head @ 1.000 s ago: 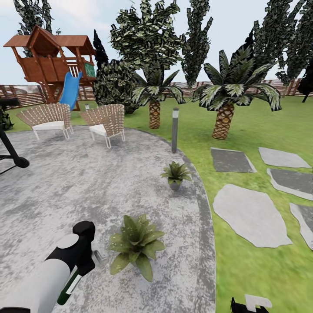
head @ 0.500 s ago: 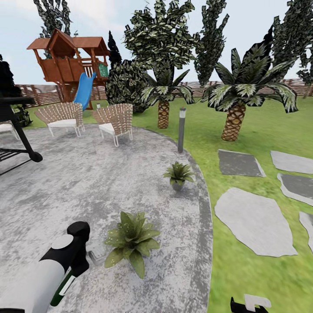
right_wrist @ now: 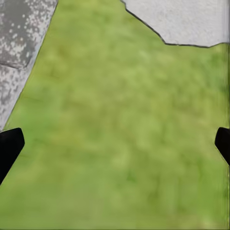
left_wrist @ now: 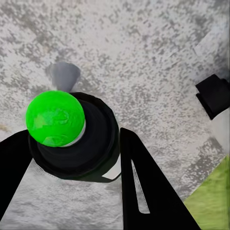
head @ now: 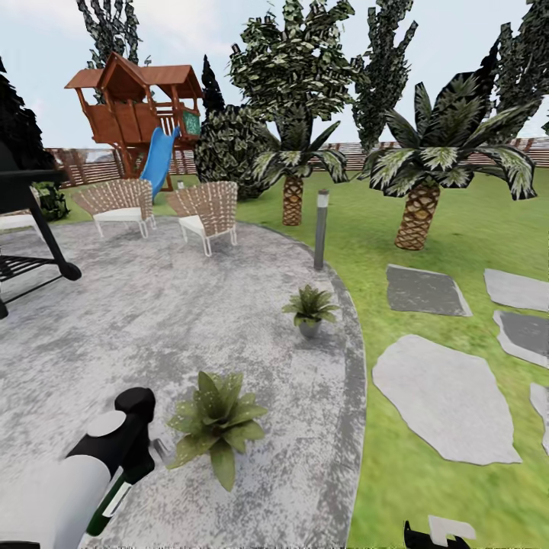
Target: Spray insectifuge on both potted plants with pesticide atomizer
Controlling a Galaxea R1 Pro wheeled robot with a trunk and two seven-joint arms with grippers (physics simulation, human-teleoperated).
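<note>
My left gripper (head: 130, 467) hangs low at the front left of the paved patio, shut on the pesticide atomizer (head: 107, 509), a slim dark green bottle with a white label. The left wrist view looks down on the atomizer's black top (left_wrist: 91, 143), which carries a bright green ball, between my two black fingers (left_wrist: 143, 187). The nearer potted plant (head: 213, 423) stands just right of that gripper. The second potted plant (head: 310, 306) sits farther back near the patio's edge in its grey pot. My right gripper (right_wrist: 115, 146) is open over the lawn, and it also shows low in the head view (head: 438, 534).
A black grill (head: 27, 229) stands at the left edge. Two wicker chairs (head: 122, 204) (head: 207, 212) sit at the back of the patio (head: 152, 320), a lamp post (head: 321, 229) at its rim. Grey stepping stones (head: 442, 396) cross the lawn on the right, with palms (head: 418, 191) behind.
The whole view has shifted: the camera turned left, bringing the grill further into view. The near plant now sits slightly closer to my left arm, which still holds the atomizer.
</note>
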